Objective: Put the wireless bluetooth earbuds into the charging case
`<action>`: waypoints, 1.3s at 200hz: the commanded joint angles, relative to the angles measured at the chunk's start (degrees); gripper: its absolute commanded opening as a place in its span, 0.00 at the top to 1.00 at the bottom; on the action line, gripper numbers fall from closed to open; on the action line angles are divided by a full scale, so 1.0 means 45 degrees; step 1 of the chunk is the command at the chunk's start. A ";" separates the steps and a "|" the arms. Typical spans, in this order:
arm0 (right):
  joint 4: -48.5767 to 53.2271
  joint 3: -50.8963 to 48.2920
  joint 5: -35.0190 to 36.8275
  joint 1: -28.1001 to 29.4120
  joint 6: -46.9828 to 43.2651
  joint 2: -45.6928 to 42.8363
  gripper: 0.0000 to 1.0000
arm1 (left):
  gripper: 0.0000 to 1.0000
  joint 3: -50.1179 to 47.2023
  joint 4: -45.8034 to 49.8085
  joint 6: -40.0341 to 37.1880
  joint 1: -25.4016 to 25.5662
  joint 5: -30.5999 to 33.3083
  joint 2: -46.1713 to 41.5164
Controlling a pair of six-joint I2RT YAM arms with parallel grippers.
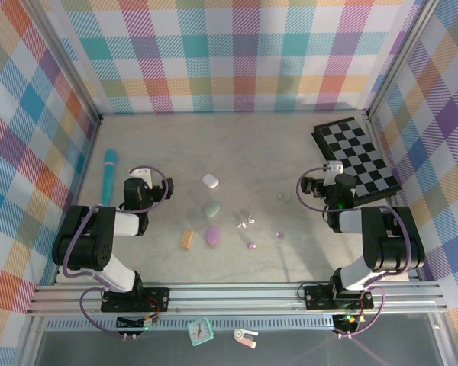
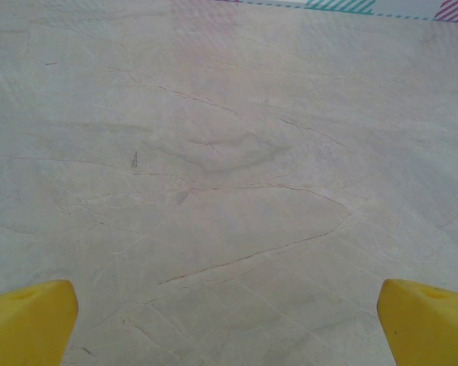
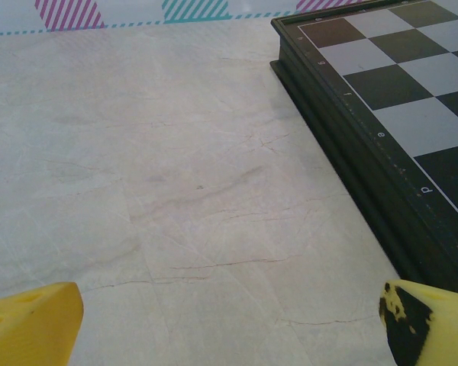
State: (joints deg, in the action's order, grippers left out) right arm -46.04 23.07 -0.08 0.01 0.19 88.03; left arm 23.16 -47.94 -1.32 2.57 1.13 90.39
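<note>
Evidently nothing's begun: left end effector (image 2: 227,319) and right end effector (image 3: 229,320) gape empty, ready; earbuds (image 1: 246,222) and cases (image 1: 212,208) lie loose between them.

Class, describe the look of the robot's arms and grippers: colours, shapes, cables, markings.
The left arm and right arm are black with pale grey links and looping purple cables. The left gripper and right gripper have yellow wedge-shaped fingers; one right finger is scuffed black.
</note>
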 commanded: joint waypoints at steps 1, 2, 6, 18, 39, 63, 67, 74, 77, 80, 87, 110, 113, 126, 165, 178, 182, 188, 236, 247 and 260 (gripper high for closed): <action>-0.0262 0.0166 -0.0159 0.0046 0.0115 0.0018 0.01 | 0.00 0.0247 -0.0030 -0.0175 0.0076 0.0084 0.0048; -0.0259 0.0166 -0.0159 0.0051 0.0115 0.0023 0.01 | 0.00 0.0256 -0.0030 -0.0165 0.0085 0.0083 0.0039; -0.0273 0.0157 -0.0159 0.0056 0.0115 0.0028 0.01 | 0.00 0.0245 -0.0032 -0.0157 0.0078 0.0087 0.0040; -0.0288 0.0128 -0.0160 0.0051 0.0115 0.0006 0.01 | 0.00 0.0254 -0.0030 -0.0159 0.0074 0.0084 0.0032; -0.0349 0.0098 -0.0176 0.0056 0.0096 -0.0011 0.01 | 0.00 0.0225 -0.0049 -0.0163 0.0086 0.0084 0.0031; 0.0121 0.0235 -0.0686 0.0056 -0.0086 -0.0279 0.01 | 0.00 0.0171 -0.0145 -0.0174 0.0075 0.0109 -0.0006; 0.0331 0.0289 -0.0768 0.0063 -0.0151 -0.0427 0.01 | 0.00 0.0172 -0.0101 -0.0176 0.0089 0.0104 -0.0063; 0.0782 0.0401 -0.0803 0.0062 -0.0156 -0.0731 0.01 | 0.00 0.0152 0.0000 -0.0212 0.0128 0.0191 -0.0224; 0.1013 0.0445 -0.0776 0.0062 -0.0114 -0.0878 0.01 | 0.00 0.0130 0.0028 -0.0231 0.0168 0.0269 -0.0331; 0.1247 0.0497 -0.0776 0.0072 -0.0119 -0.1030 0.01 | 0.00 0.0130 0.0095 -0.0238 0.0217 0.0345 -0.0427; 0.1832 0.0600 -0.0791 0.0075 -0.0176 -0.1396 0.01 | 0.00 0.0128 0.0366 -0.0310 0.0298 0.0496 -0.0749; 0.3546 0.0795 -0.1236 0.0093 -0.0112 -0.2684 0.01 | 0.00 0.0406 0.2094 -0.0555 0.0737 0.1204 -0.2258; 0.3783 0.0836 -0.1331 0.0095 -0.0096 -0.2862 0.01 | 0.00 0.0470 0.2411 -0.0596 0.0838 0.1309 -0.2492; 0.4920 0.1069 -0.2138 0.0215 -0.0193 -0.3529 0.01 | 0.00 0.0790 0.3656 -0.0748 0.1163 0.1204 -0.3418; 0.7940 0.1777 -0.4029 0.1668 -0.1700 -0.5421 0.01 | 0.00 0.1670 0.6044 -0.0325 0.2727 0.1247 -0.5354; 0.8863 0.2082 -0.4182 0.2615 -0.2374 -0.5930 0.01 | 0.00 0.2113 0.7303 0.0162 0.3232 0.1284 -0.6035; 0.9057 0.2087 -0.4207 0.2905 -0.2555 -0.6071 0.01 | 0.00 0.2208 0.7659 0.0356 0.3325 0.1208 -0.6244; 0.9246 0.2116 -0.4293 0.3331 -0.2794 -0.6236 0.01 | 0.00 0.2336 0.8108 0.0671 0.3391 0.0969 -0.6550; 1.1922 0.3551 -0.5824 0.6854 -0.6253 -0.5624 0.01 | 0.00 0.3623 1.2100 0.3078 0.3304 -0.0081 -0.7446; 1.2629 0.4173 -0.6023 0.7536 -0.7188 -0.4944 0.01 | 0.00 0.3682 1.2597 0.3405 0.3140 -0.0230 -0.7331; 1.3559 0.5005 -0.6116 0.8264 -0.8402 -0.3895 0.00 | 0.00 0.3486 1.2582 0.3848 0.2854 -0.0556 -0.7281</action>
State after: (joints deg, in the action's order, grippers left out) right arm 4.40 39.66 -23.33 32.64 -23.94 64.64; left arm 38.50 0.19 9.80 17.34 1.63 57.25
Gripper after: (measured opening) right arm 0.995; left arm 0.996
